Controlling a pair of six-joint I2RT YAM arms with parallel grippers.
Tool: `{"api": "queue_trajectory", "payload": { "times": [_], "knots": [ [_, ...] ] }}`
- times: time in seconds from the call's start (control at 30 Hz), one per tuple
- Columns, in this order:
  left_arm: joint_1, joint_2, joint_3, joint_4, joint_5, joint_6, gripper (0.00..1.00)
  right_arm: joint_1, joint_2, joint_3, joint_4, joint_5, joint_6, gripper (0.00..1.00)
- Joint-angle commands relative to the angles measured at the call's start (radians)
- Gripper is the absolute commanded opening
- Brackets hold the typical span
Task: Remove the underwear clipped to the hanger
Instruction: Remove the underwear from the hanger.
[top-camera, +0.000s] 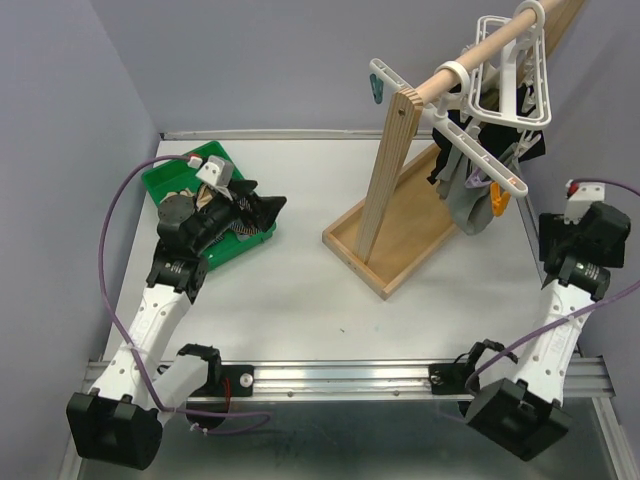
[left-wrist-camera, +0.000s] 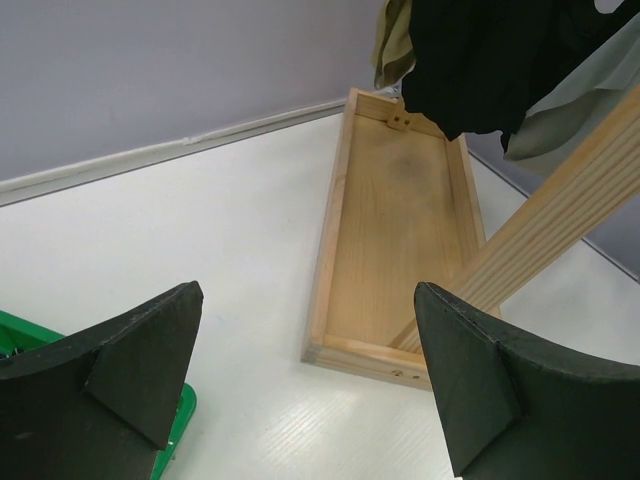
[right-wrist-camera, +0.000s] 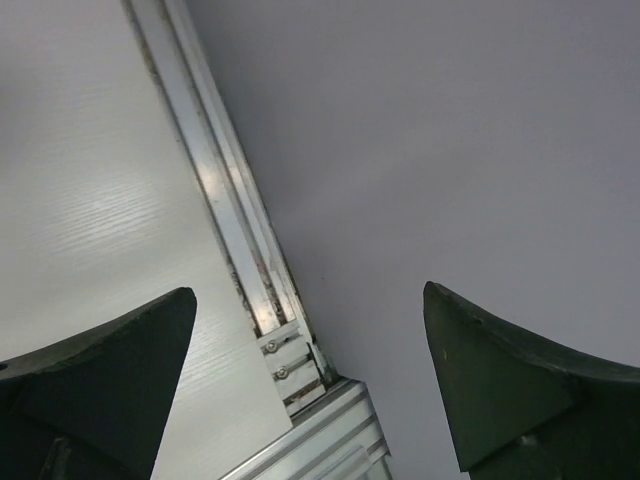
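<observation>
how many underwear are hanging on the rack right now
3 visible, hanging over the wooden tray: a black one, a tan one beside it, and a grey one on its other side. More may be hidden behind them.

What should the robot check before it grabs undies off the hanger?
1. Left gripper open, nothing in it: ok.
2. Right gripper open, nothing in it: ok.
3. Underwear hanging on the hanger: ok.
4. A gripper close to the underwear: not ok. The left one is over the green bin, and the right one is out by the edge of the table.
5. Which clip holds which piece: cannot tell.
</observation>
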Motion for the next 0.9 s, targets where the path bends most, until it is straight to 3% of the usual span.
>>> {"api": "queue_trajectory", "payload": {
  "times": [0.0,0.17,0.3,0.47,0.6,0.73,0.87],
  "knots": [
    [-0.017,-0.005,0.005,0.043,0.020,-0.002,0.99,-0.235,0.037,0.044,0.055,-0.383,-0.068,1.00],
    [-0.043,0.030,0.018,0.042,0.026,-0.010,0.99,-0.267,-0.007,0.003,0.035,-0.523,-0.124,1.00],
    [-0.063,0.049,0.024,0.039,0.026,-0.010,0.99,-0.267,-0.027,0.064,0.020,-0.620,-0.054,1.00],
    [-0.066,0.036,0.016,0.033,0.014,-0.001,0.99,-0.267,0.049,0.215,-0.008,-0.660,0.051,1.00],
    [-0.066,0.023,0.007,0.031,0.009,-0.001,0.99,-0.267,0.118,0.372,-0.123,-0.718,0.128,1.00],
    [-0.068,0.001,-0.002,0.029,-0.005,0.005,0.99,-0.267,0.086,0.455,-0.174,-0.867,0.229,1.00],
    [-0.068,-0.013,-0.004,0.022,-0.009,0.005,0.99,-0.267,0.076,0.568,-0.172,-0.890,0.348,0.99]
  ]
}}
